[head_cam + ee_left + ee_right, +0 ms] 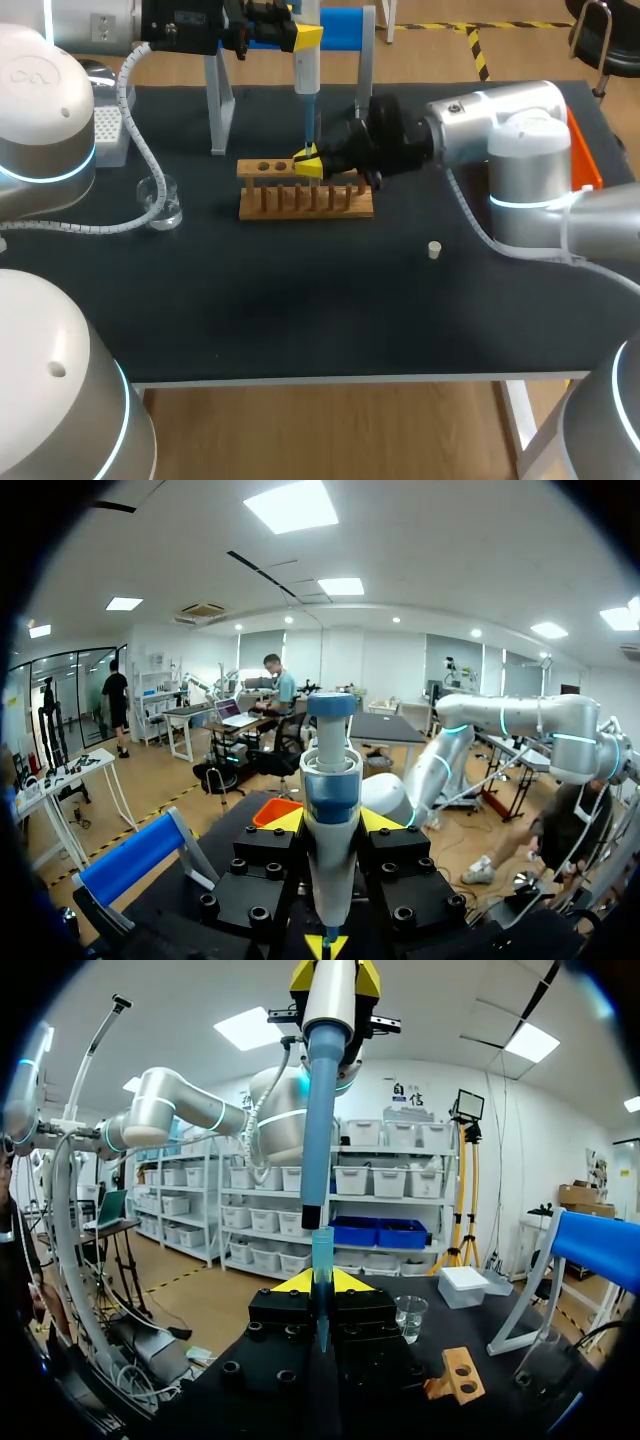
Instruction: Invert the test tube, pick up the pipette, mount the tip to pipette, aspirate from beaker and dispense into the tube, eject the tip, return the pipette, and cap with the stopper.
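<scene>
1. Pipette [305, 75] hangs upright over the far middle of the table [300, 320], nearer than the wooden rack [305, 200] and well above it. Your left gripper [303, 38] pinches its body from two sides with the nose pointing down, so the shaft is plumb for a straight push.
2. Tip [322, 1255] stands upright under that nose. Your right gripper [308, 163] comes in from the right, well above the rack top, and its yellow fingers are pressed onto the tip from both sides. Held that way, the open mouth faces up on the pipette's axis.
3. In the right wrist view the nose sits at the tip's mouth. I cannot tell whether it is seated or only touching.
4. My read is that you are at the mount-the-tip step. Aspirate, dispense, eject, return and cap are not yet done.
5. The beaker [160, 205] sits left of the rack, an easy swing for the pipette arm. The tip box [108, 135] is at the far left.
6. The blue-topped stand [340, 25] is just behind the pipette, handy for the return.
7. The stopper [434, 250] lies loose, right of and nearer than the rack, on the right arm's side for capping.
8. I cannot make out the test tube, since the right gripper hides part of the rack.
9. Risk: any tilt between nose and tip could cock the tip or push it through the pinch, so press straight down.
</scene>
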You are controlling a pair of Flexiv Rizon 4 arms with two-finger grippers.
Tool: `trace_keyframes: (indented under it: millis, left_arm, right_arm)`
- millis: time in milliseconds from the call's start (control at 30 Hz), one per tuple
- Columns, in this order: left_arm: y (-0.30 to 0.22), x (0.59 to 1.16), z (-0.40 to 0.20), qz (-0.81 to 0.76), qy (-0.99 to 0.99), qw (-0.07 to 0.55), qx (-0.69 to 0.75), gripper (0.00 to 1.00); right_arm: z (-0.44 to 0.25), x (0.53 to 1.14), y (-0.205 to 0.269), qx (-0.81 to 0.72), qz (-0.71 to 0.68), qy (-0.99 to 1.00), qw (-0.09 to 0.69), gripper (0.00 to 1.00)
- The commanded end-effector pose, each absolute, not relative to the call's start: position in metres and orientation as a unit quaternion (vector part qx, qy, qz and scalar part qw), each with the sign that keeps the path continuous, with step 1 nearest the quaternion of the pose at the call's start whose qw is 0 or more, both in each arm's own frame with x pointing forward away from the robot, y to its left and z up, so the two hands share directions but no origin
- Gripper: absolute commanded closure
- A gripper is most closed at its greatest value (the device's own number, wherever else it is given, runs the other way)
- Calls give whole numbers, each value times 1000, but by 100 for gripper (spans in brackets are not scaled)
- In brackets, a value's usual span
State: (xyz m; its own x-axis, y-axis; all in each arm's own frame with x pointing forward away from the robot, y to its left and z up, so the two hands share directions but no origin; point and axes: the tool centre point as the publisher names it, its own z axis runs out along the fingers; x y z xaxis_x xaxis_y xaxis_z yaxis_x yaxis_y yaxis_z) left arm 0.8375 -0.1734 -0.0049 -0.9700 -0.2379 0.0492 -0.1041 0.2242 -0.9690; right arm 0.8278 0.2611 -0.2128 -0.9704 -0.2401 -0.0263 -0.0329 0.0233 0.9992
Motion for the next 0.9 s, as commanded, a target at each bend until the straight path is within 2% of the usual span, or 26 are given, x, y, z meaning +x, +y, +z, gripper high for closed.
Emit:
trace_keyframes:
  millis: [33, 900]
  left_arm:
    - [-173, 838, -4, -612, 781, 53, -109, 100]
    - [-173, 838, -4, -612, 781, 53, -109, 100]
  right_arm:
    - [-209, 827, 260, 96, -692, -712, 73, 100]
    - [-206, 821, 259, 98, -694, -710, 74, 100]
